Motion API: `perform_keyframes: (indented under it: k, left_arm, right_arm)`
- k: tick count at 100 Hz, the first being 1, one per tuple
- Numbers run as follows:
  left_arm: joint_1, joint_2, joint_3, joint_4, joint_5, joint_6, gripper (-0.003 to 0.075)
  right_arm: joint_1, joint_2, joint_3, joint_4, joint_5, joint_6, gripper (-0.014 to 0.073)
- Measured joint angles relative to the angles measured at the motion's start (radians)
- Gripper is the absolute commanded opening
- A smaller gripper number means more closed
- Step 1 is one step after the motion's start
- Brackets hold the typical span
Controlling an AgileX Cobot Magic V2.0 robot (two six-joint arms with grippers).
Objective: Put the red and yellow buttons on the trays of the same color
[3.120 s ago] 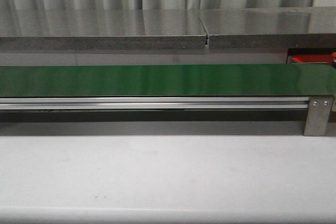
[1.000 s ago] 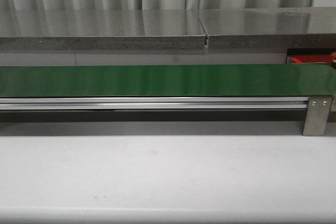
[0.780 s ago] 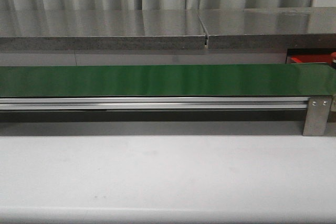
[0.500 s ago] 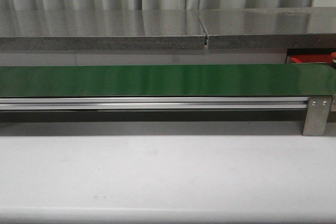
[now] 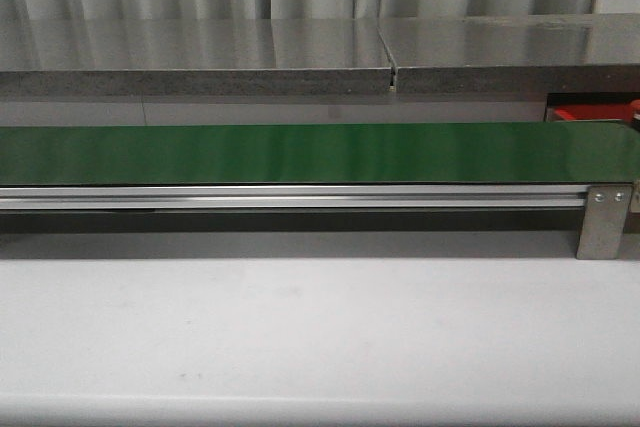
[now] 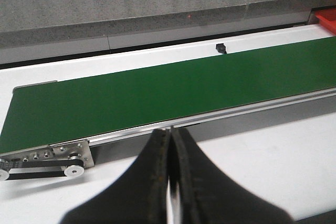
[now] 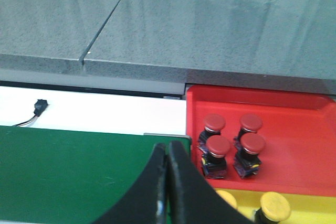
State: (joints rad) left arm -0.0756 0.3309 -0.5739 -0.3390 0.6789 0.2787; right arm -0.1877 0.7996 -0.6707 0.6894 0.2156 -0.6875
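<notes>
Front view gives you the green conveyor belt (image 5: 320, 153), a red tray (image 5: 590, 113) corner at its right end. Left wrist view: left gripper (image 6: 171, 182) pinched closed, empty. Right wrist view: right gripper (image 7: 167, 182) closed, empty; four red buttons (image 7: 231, 144) stand in the red tray (image 7: 310, 150), yellow buttons (image 7: 274, 206) in the yellow tray (image 7: 315, 208).

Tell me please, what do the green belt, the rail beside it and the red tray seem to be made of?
The green belt looks like smooth rubber or plastic sheet: flat, even colour, soft sheen. The rail looks like bare brushed metal, probably aluminium: silver, straight, with bright streaks. The red tray looks like glossy moulded plastic: uniform colour, rounded rim. None of this is certain from looks alone.
</notes>
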Motion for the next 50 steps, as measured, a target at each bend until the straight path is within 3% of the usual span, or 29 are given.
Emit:
perform_keyframes:
  k: [21, 50]
  left_arm:
    - [0.000, 0.000, 0.000, -0.002, 0.000, 0.000, -0.0020]
    - [0.000, 0.000, 0.000, -0.002, 0.000, 0.000, -0.0020]
  right_arm:
    - [0.064, -0.094, 0.128, 0.041, -0.120, -0.002, -0.0074]
    - [0.069, -0.242, 0.279, 0.051, -0.127, -0.002, -0.0074]
